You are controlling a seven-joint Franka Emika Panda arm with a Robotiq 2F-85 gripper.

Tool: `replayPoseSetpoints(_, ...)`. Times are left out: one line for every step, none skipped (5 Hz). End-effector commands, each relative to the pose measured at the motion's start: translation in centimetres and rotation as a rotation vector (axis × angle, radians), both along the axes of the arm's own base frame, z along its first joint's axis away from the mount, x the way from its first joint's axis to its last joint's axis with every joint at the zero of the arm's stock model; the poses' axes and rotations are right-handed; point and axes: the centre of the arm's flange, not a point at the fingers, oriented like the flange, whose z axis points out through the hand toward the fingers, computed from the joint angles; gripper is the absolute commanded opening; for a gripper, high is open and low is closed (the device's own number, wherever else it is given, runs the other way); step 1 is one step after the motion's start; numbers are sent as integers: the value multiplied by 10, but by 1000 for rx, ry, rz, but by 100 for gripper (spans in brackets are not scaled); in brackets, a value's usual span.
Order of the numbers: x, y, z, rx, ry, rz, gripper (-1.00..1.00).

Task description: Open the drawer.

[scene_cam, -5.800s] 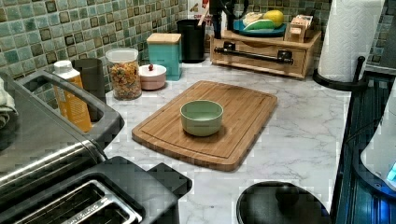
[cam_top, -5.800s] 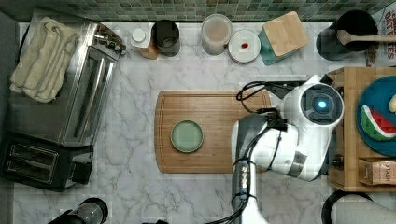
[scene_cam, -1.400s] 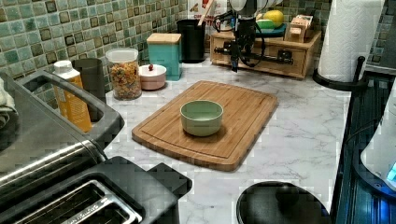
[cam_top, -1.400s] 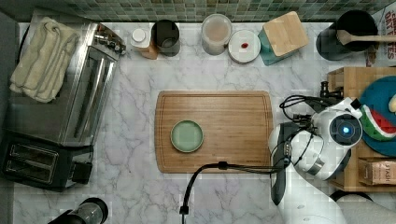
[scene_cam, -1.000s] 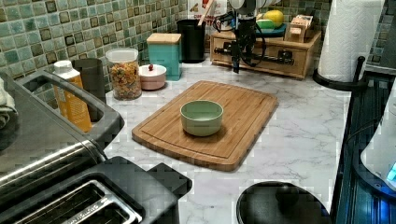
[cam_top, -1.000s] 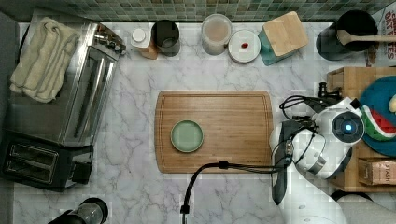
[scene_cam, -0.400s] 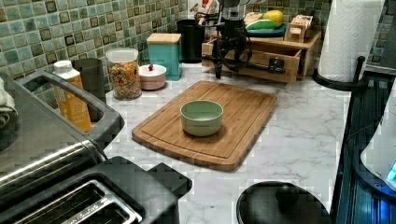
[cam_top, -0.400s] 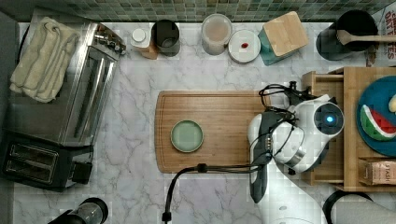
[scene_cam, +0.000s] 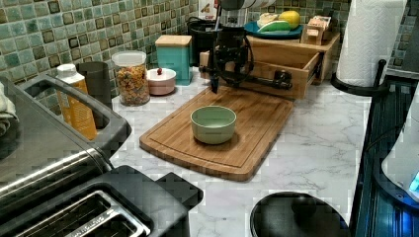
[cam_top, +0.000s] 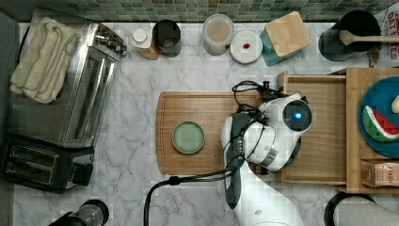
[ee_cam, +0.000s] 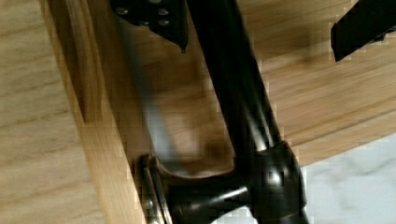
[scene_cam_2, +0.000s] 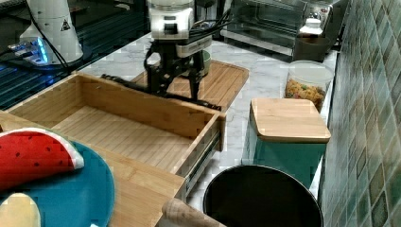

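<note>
The robot's gripper (scene_cam_2: 174, 92) hung over the front of the drawer (cam_top: 324, 94), its two fingers (ee_cam: 149, 14) spread wide with the long black handle (scene_cam_2: 127, 82) passing between them; in the wrist view the bar lay closer to one finger than the other, and neither could be seen pressing on it. The drawer stood well out from the wooden stand (cam_top: 353, 75) at the top view's right, its bare slatted floor exposed and its front close to the near end of the cutting board (cam_top: 207, 106). In the left view the handle (scene_cam: 267, 79) ran across the drawer's front, low over the far end of the board, with the gripper (scene_cam: 225, 69) reaching down to it from above. A pale green bowl (cam_top: 188, 137) sat upright toward the end of the board away from the drawer, well apart from the gripper. On top of the stand rested a blue plate (cam_top: 376, 94) carrying a watermelon slice (cam_top: 381, 125). A teal canister with a wooden lid (scene_cam_2: 288, 123) stood just beside the drawer's corner in the right view, next to a clear jar of cereal (scene_cam_2: 309, 82). Across the marble counter (cam_top: 136, 117), at the top view's left, a toaster oven (cam_top: 84, 89) with a folded towel (cam_top: 42, 61) on its top stood above a black toaster (cam_top: 42, 165). A paper towel roll (scene_cam: 370, 39) stood at the left view's right.
</note>
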Motion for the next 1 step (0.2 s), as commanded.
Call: replayPoseSetpoints(-29,195,2,131,93,267,100)
